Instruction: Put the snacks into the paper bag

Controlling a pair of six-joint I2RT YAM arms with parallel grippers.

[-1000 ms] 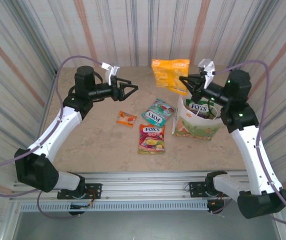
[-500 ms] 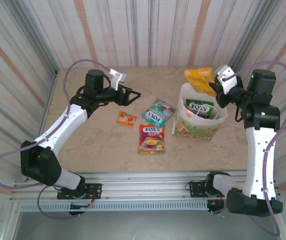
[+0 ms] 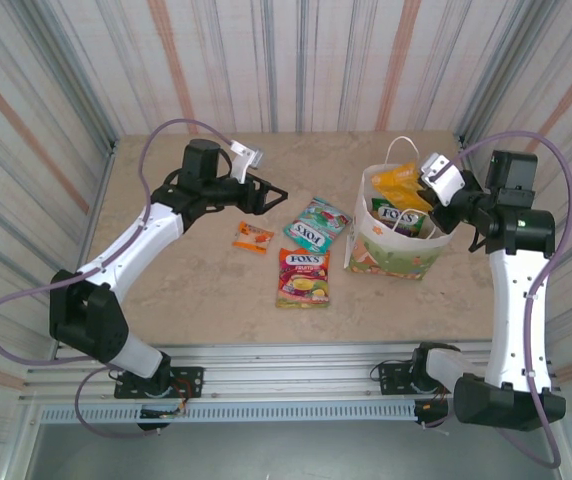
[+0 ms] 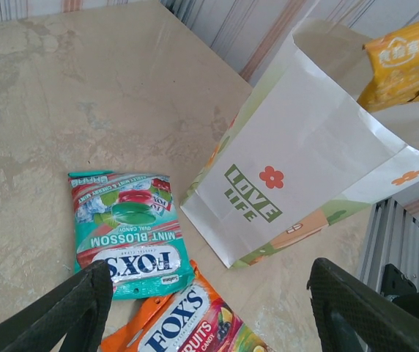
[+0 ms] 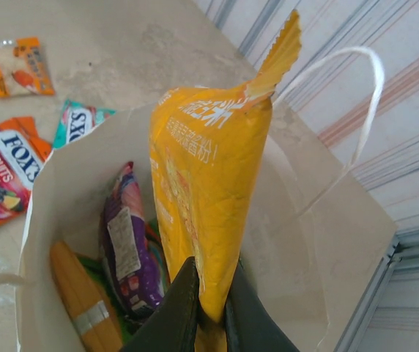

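Elbows bent, both your arms reach inward over the table [image 3: 186,280]. Your right arm rises from its base and folds back toward the paper bag [image 3: 396,255]. The right gripper [image 5: 208,293] is pinched tight on the lower edge of the gold-orange twin pack [image 5: 202,191], which stands upright in the bag's mouth beside a purple packet [image 5: 125,249]. Your left arm stretches far forward, and the left gripper [image 3: 278,192] hovers with its jaws wide and nothing between them, near the teal packet [image 4: 129,235]. The orange FOX'S packet [image 3: 304,277] and the tiny orange packet [image 3: 253,237] lie on the table, left of the bag.
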